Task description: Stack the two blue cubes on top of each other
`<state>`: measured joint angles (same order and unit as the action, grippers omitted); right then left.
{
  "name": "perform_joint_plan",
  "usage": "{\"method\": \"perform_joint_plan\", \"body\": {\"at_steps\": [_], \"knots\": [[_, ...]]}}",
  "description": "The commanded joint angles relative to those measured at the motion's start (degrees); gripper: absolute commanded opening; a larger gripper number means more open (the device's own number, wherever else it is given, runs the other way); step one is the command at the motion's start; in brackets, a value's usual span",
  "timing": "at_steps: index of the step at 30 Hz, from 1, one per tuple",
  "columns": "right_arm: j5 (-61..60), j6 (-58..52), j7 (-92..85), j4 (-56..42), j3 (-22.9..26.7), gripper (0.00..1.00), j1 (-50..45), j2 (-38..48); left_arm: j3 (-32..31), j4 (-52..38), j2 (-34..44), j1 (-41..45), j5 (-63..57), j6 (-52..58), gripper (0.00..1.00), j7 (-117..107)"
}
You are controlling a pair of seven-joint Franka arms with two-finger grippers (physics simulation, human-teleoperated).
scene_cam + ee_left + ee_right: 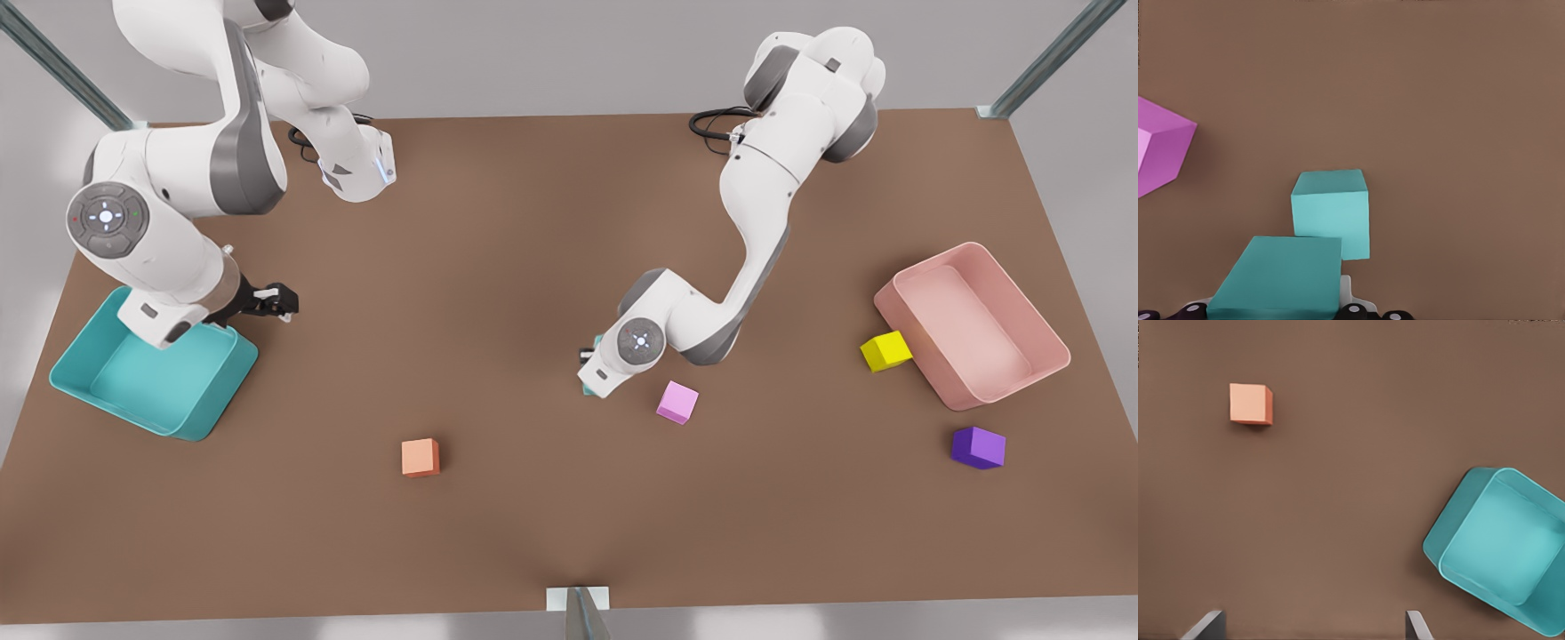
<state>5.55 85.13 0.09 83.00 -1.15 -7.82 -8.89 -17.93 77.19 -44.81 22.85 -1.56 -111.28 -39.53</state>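
Observation:
One blue cube [1278, 277] sits between the fingers of my left gripper [1279, 311], which is shut on it. The second blue cube [1331, 210] rests on the brown table just beyond, and the held cube covers its near corner in the left wrist view. In the front view this gripper [588, 372] is under the wrist of the arm at centre, beside the pink cube [677, 402], with a teal sliver [584, 388] showing. My right gripper [277, 302] hangs open near the teal bin [191, 422]; its fingertips [1205, 625] stand wide apart over bare table.
An orange cube [420, 458] lies front of centre. A yellow cube [885, 351] touches the pink bin [916, 329] at the front view's right, with a purple cube [978, 447] in front of it. The pink cube [1158, 150] is close to the left gripper.

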Motion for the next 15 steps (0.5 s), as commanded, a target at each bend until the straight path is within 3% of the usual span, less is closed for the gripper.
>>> {"method": "perform_joint_plan", "body": {"at_steps": [1,4,15], "knots": [[0.0,-0.2,-12.7,-0.1,0.0,1.0,0.0,-0.2,0.0,0.1,-0.3,0.0,0.6,-2.0,0.49,-17.2],[-0.2,-0.5,-12.7,-2.9,-0.1,1.0,0.4,-4.8,0.0,0.0,-1.1,0.2,0.4,-5.0,0.49,-17.2],[-0.8,-0.2,-13.6,-4.3,0.0,1.0,0.4,-6.5,0.1,0.0,-1.1,-0.1,-1.8,-8.3,0.5,-17.0]]}}
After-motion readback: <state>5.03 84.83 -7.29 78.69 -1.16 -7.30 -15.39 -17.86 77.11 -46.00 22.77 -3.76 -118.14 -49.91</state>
